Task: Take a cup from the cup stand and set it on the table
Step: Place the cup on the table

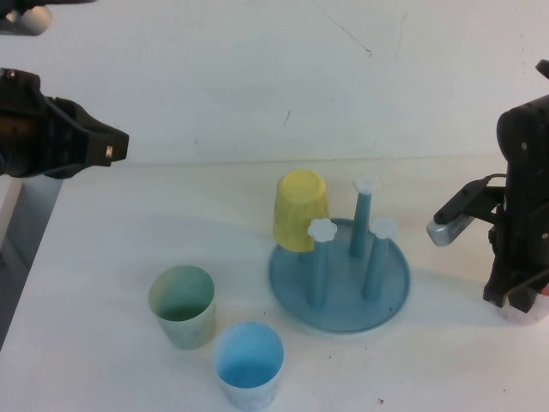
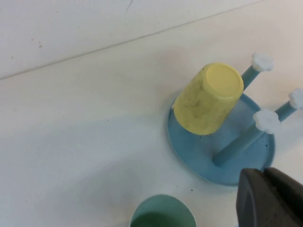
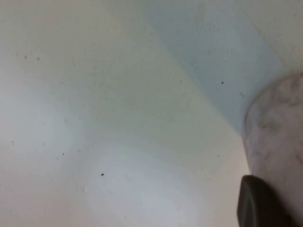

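The pale pink-white cup (image 1: 530, 310) stands low at the table's right edge, mostly hidden by my right gripper (image 1: 515, 296). In the right wrist view its marbled wall (image 3: 277, 127) sits against a dark finger (image 3: 258, 203), so the gripper is shut on it. The blue cup stand (image 1: 343, 313) is in the middle of the white table (image 1: 171, 223), with three bare white-capped pegs. My left gripper (image 1: 116, 146) hovers shut and empty at the far left, well away from the stand (image 2: 199, 151).
A yellow cup (image 1: 301, 210) hangs upside down on the stand's back-left peg, also in the left wrist view (image 2: 208, 99). A green cup (image 1: 182, 306) and a blue cup (image 1: 248, 365) stand upright front left of the stand. The wall lies behind the table.
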`<state>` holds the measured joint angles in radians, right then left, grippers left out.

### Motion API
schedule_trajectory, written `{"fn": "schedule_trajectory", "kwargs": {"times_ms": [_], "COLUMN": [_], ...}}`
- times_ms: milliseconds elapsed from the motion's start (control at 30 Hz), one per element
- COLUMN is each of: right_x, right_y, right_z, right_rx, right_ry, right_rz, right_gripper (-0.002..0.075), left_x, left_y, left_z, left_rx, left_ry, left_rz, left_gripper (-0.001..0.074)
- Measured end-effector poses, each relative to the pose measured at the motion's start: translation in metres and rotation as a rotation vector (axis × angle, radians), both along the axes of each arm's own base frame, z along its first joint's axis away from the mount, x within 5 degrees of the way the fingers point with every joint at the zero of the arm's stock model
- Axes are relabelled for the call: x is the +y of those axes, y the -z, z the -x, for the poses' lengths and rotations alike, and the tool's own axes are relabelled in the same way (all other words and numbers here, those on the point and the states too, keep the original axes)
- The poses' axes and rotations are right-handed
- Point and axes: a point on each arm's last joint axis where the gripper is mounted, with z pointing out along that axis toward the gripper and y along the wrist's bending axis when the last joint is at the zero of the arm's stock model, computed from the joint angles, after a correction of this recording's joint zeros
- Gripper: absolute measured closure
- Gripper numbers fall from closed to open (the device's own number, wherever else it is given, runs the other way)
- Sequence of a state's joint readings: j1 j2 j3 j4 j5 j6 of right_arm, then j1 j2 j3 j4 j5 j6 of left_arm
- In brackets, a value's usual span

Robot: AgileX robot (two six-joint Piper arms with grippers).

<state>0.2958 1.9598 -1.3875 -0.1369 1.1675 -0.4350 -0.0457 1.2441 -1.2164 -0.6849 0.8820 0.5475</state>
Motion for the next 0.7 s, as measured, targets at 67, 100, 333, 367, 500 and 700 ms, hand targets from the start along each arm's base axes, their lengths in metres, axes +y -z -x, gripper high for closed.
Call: {"fn": "schedule_trajectory", "kwargs": {"times_ms": [67, 100, 333, 367, 500, 700], "right_x": [0.000, 0.001, 0.004, 0.004, 0.004, 0.000], "right_y": [0.000, 0.000, -0.005, -0.007, -0.024, -0.081], "right_z": [0.000, -0.001, -0.001, -0.001, 0.002, 0.021], "right_rx": [-0.004, -0.010, 0.010, 0.004, -0.037, -0.174], "right_ry": [0.001, 0.003, 0.019, 0.023, 0.033, 0.038], "right_rz": [-0.005, -0.012, -0.031, -0.037, -0.059, -0.120], "right_gripper": [0.0673, 0.0646, 0.0405, 0.0393, 0.0377, 0.0405], "left_x": [0.000, 0.000, 0.000, 0.000, 0.000, 0.000], "left_y": [0.001, 0.001, 0.002, 0.002, 0.002, -0.001], "left_z": [0.001, 0.001, 0.001, 0.001, 0.001, 0.003], "left_rx": [0.009, 0.013, 0.016, 0.016, 0.016, -0.001], "left_ry": [0.007, 0.010, 0.011, 0.011, 0.011, 0.006], "left_rz": [-0.002, -0.004, -0.006, -0.006, -0.007, -0.010], "left_gripper": [0.0736, 0.0736, 0.0736, 0.0736, 0.0736, 0.0736]}}
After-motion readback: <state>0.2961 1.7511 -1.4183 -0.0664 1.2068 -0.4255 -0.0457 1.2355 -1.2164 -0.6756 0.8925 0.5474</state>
